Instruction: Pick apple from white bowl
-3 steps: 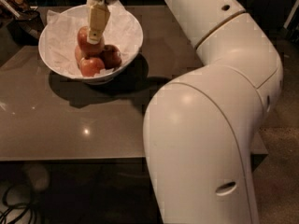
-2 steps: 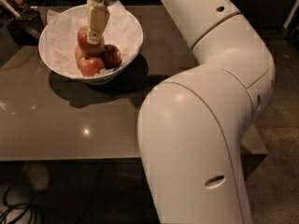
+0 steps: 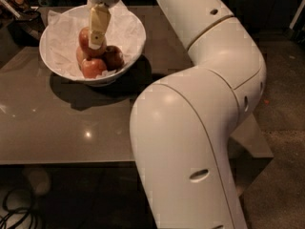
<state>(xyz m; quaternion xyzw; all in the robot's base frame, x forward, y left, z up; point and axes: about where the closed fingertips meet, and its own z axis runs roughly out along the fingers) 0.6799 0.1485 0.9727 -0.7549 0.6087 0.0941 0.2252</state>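
Note:
The white bowl (image 3: 135, 32), lined with crumpled white paper, stands at the far left of the grey table (image 3: 62, 128). The apple (image 3: 86, 38), the tallest, red-orange one, stands on top of three smaller red apples (image 3: 93, 67) in the bowl. My gripper (image 3: 97, 38) reaches down at a slant from above into the bowl. Its cream-coloured end lies over the right side of the apple and hides part of it.
My bulky white arm (image 3: 190, 142) fills the right half of the view and hangs over the table's right and front edges. Dark clutter (image 3: 19, 8) sits behind the bowl at far left. Cables (image 3: 14, 213) lie on the floor under the front edge.
The gripper has shifted slightly; the apple and bowl stay where they were. The arm's elbow has swung a little to the left and closer in the view.

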